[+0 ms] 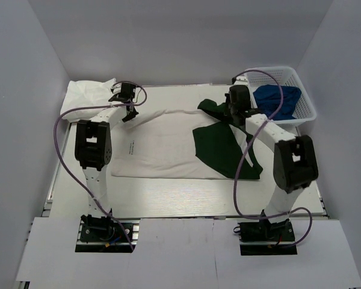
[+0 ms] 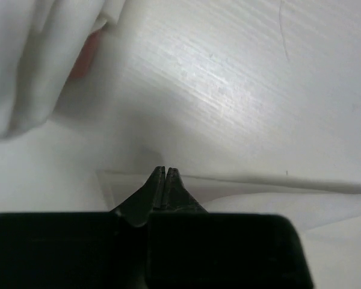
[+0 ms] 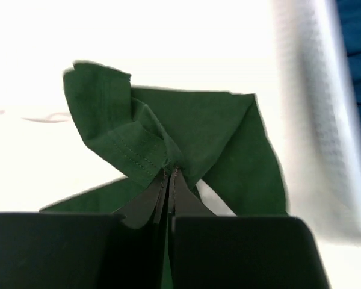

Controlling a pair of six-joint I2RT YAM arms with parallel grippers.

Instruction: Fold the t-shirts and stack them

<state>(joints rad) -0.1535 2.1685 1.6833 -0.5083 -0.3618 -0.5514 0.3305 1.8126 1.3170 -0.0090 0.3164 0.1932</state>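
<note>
Both hands pinched shut on one t-shirt [image 1: 162, 150] spread across the counter [image 1: 168, 198].
A white bundle [image 1: 87, 93] lies far left, its folds unclear. The left hand [image 2: 166, 171] is closed on the t-shirt's white edge, the pinch mostly hidden. The right hand [image 3: 170, 173] is closed on its bunched green sleeve [image 3: 138, 138]. The basket [image 1: 307, 111] holds indistinct blue cloth [image 1: 277, 99].
</note>
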